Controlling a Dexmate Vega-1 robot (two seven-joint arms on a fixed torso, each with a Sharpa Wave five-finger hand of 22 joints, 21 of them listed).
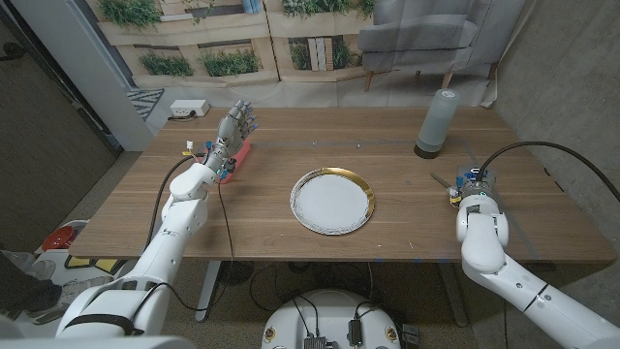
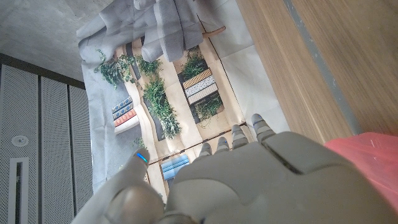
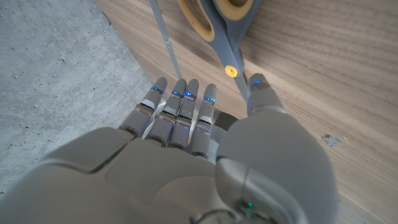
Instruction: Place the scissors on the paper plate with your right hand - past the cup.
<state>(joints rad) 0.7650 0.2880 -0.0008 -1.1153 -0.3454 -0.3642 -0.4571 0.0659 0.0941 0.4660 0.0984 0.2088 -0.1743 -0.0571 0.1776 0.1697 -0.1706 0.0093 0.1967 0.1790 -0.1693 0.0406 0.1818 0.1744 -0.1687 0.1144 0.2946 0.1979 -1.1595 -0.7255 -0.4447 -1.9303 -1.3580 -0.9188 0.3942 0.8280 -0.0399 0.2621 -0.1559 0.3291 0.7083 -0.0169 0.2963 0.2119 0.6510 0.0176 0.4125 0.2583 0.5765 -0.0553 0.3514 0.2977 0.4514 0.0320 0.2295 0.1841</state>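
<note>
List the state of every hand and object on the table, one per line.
scissors: blades closed, lying on the table, not gripped.
right hand: at the scissors' handles, fingers together, holding nothing.
left hand: raised, fingers apart, empty.
paper plate: empty.
cup: upright, near the far edge.

The plate (image 1: pixel 332 202) lies mid-frame on the table (image 1: pixel 262 145). The cup (image 1: pixel 438 122) stands to its upper right. The scissors (image 1: pixel 444 180) lie at centre right, just beside my right hand (image 1: pixel 473 187). My left hand (image 1: pixel 232 131) sits at upper left.
</note>
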